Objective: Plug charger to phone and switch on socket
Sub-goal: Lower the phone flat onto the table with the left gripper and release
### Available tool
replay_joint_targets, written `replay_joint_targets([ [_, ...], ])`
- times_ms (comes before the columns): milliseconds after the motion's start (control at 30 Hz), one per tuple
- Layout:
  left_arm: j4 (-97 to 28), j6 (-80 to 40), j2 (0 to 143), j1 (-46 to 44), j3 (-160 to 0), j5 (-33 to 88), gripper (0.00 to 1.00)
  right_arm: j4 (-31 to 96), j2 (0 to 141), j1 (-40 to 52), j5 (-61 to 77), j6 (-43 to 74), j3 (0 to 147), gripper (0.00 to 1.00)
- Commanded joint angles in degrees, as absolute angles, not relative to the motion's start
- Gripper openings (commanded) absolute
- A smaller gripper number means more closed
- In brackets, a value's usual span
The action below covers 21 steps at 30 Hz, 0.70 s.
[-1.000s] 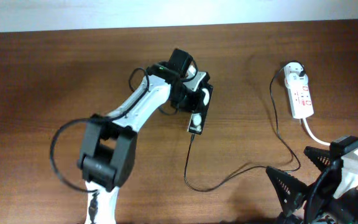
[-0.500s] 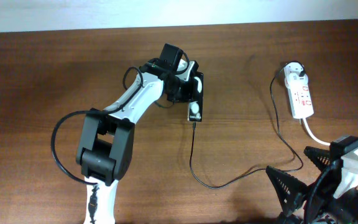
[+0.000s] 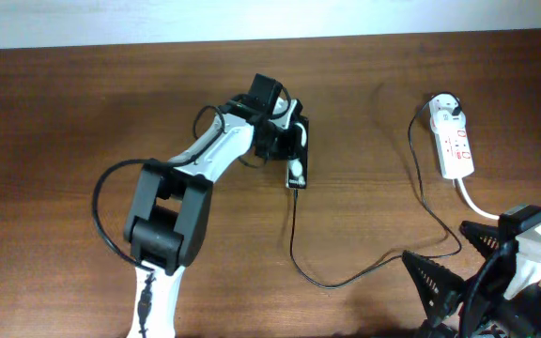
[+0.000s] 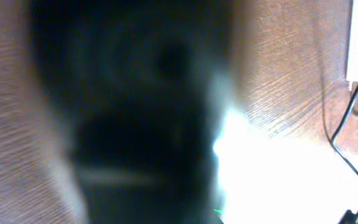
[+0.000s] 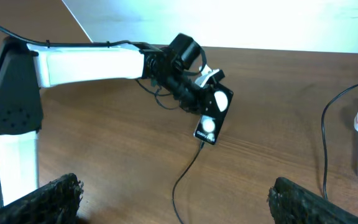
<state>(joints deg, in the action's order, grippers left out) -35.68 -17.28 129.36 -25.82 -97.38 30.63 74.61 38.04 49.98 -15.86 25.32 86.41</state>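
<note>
The black phone is upright on the table's middle, also visible in the right wrist view, its glossy face showing white round reflections. My left gripper is shut on its upper end; the left wrist view is filled by a dark blur. The charger's thin black cable joins the phone's lower end, loops right and rises to its white plug adapter, which sits in the white socket strip. My right gripper is open and empty at the bottom right.
The socket's thick white cord runs down toward my right arm. The cable's slack lies between the phone and my right gripper. The table's far edge meets a white wall at the top.
My left gripper has swung the phone from a tilted pose to nearly upright and a little to the left. The cable's loop shifted right a little. The right arm has not moved.
</note>
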Motion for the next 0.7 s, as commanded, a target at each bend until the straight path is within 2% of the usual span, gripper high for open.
replay_joint_targets([
  [0, -35.4, -16.71, 131.72, -26.15, -97.21, 29.08, 0.02, 74.46, 37.85, 49.76, -16.78, 25.32, 86.7, 0.99],
  [33, -35.4, -16.71, 131.76, -26.15, -97.21, 29.08, 0.07, 74.46, 37.85, 49.76, -16.78, 25.32, 86.7, 0.99],
  [100, -35.64, -16.69, 131.79, -26.15, -97.21, 29.06, 0.23, 74.46, 37.85, 49.76, -16.78, 25.32, 86.7, 0.99],
  [167, -35.62, -16.69, 131.79, -26.15, -97.21, 29.06, 0.31, 74.46, 37.85, 49.76, -16.78, 25.32, 86.7, 0.99],
  [567, -36.29, -16.69, 131.79, -26.15, -97.21, 29.06, 0.35, 74.46, 37.85, 49.76, -16.78, 25.32, 86.7, 0.99],
  [667, -36.56, -16.69, 131.79, -26.15, -97.21, 29.06, 0.45, 74.46, 37.85, 49.76, -16.78, 25.32, 86.7, 0.99],
])
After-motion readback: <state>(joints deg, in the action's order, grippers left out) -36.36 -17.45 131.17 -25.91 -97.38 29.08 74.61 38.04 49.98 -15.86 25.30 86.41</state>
